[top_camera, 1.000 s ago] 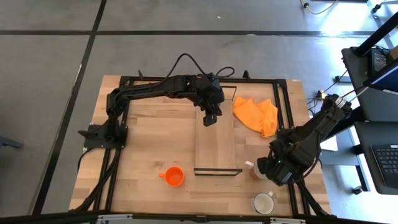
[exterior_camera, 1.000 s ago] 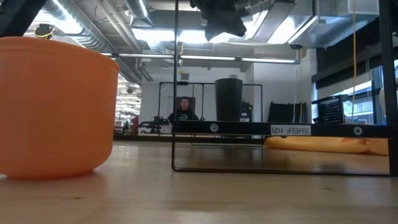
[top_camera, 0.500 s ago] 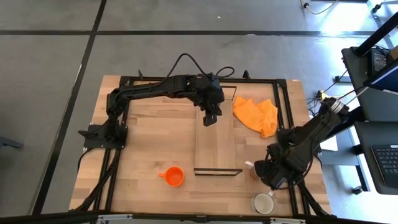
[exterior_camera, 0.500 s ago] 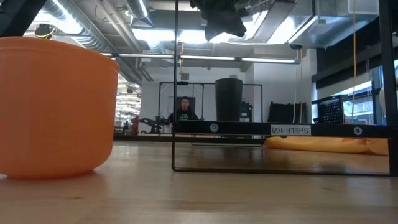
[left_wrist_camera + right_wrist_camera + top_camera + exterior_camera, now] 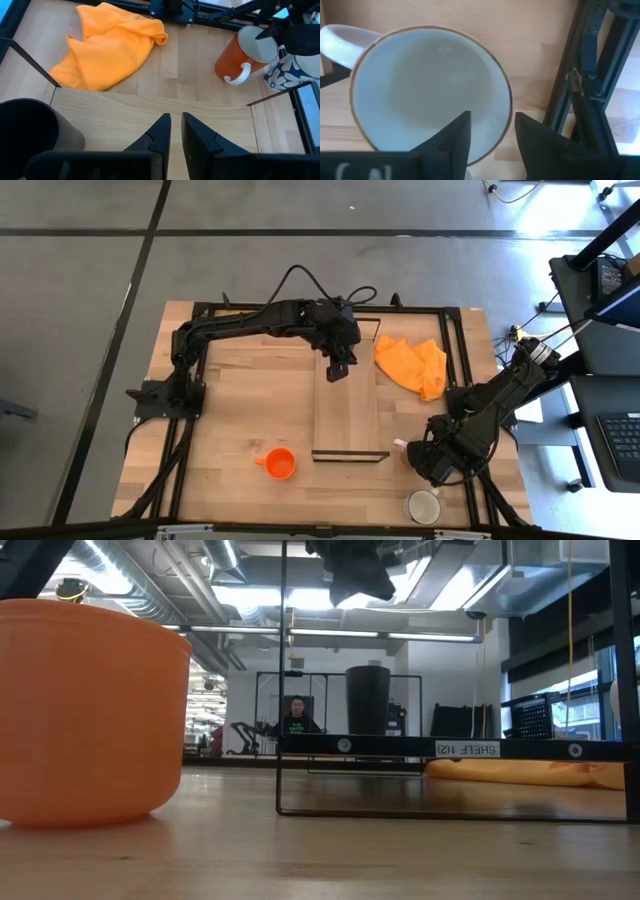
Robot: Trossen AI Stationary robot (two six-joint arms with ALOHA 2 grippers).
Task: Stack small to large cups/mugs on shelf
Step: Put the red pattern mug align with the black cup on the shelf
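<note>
The shelf (image 5: 348, 415) lies flat mid-table. The black tumbler (image 5: 30, 130) stands upright on its far end, also seen in the low view (image 5: 367, 700). My left gripper (image 5: 338, 370) hangs above the shelf board (image 5: 150, 112) beside the tumbler, shut (image 5: 175, 132). My right gripper (image 5: 418, 455) is open over a rust-walled mug (image 5: 402, 448) with a white inside and white handle (image 5: 239, 76), which stands right of the shelf's near end. A white mug (image 5: 424, 506) and the orange cup (image 5: 281, 464) stand upright near the table's near edge. My right gripper (image 5: 490, 120) comes down on the mug from above. One finger (image 5: 452, 137) stands over the white inside and the other finger (image 5: 532, 132) outside the wall, with the rim (image 5: 509, 107) between them. Whether either finger touches the mug, I cannot tell.
An orange cloth (image 5: 412, 364) lies crumpled right of the shelf's far end. The black frame rail (image 5: 580, 85) runs close beside the mug on the table's right side. A person (image 5: 296, 718) sits in the room behind the table.
My right arm has crept a little toward the table's left and near edge, so it covers more of the rust-walled mug. The mug and the other cups have stayed where they were.
</note>
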